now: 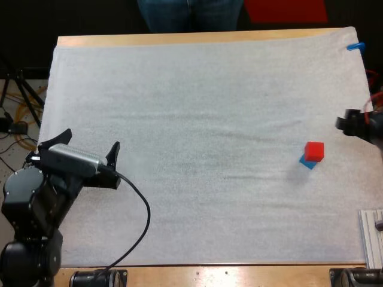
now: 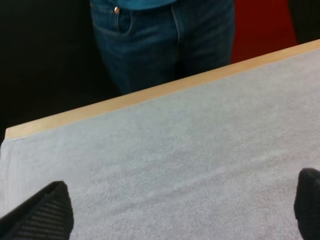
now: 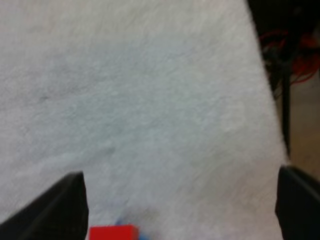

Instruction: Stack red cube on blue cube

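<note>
Readable text, labels, brands, numbers, signs: none found in any view. Red cube (image 1: 315, 150): visible faces plain. Blue cube (image 1: 306, 162): visible edge plain. Mat (image 1: 209, 119): unmarked. Bench (image 1: 179, 39) rim: bare wood, no marks legible.

A white mat (image 1: 197, 149) covers most of the wooden table (image 1: 179, 39), bare wood showing along far and near edges. A person's legs (image 1: 191, 15) in jeans stand just beyond the far edge. A ribbed metal piece (image 1: 371, 239), perhaps a rail, lies at the near right corner.
</note>
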Robot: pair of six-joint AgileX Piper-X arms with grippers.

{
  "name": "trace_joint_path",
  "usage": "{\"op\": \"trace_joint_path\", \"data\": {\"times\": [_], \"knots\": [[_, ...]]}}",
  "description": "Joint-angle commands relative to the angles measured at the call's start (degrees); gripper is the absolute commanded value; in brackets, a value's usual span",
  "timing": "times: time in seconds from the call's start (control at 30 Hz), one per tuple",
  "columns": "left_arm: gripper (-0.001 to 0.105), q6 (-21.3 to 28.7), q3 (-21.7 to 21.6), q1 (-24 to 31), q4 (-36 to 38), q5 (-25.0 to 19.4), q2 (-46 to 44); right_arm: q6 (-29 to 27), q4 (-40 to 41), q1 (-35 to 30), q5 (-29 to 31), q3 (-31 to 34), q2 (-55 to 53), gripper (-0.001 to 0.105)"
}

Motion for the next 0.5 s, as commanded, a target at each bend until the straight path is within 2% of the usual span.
{"op": "trace_joint_path", "data": {"times": [0.0,0.23,0.47], "knots": [[0.087,-0.08,-0.31,0.01,0.18,0.38,-1.13,-2.07,1.35,-1.38,-0.22,-0.6,-2.17,0.074],[0.087,-0.08,-0.31,0.01,2.44,0.38,-5.68,-2.3,2.7,-2.67,0.47,-0.3,-11.37,0.074],[0.087,-0.08,-0.31,0.01,9.36,0.38,-14.04,-4.94,5.17,-2.26,-0.4,2.49,-23.15,0.074]]}}
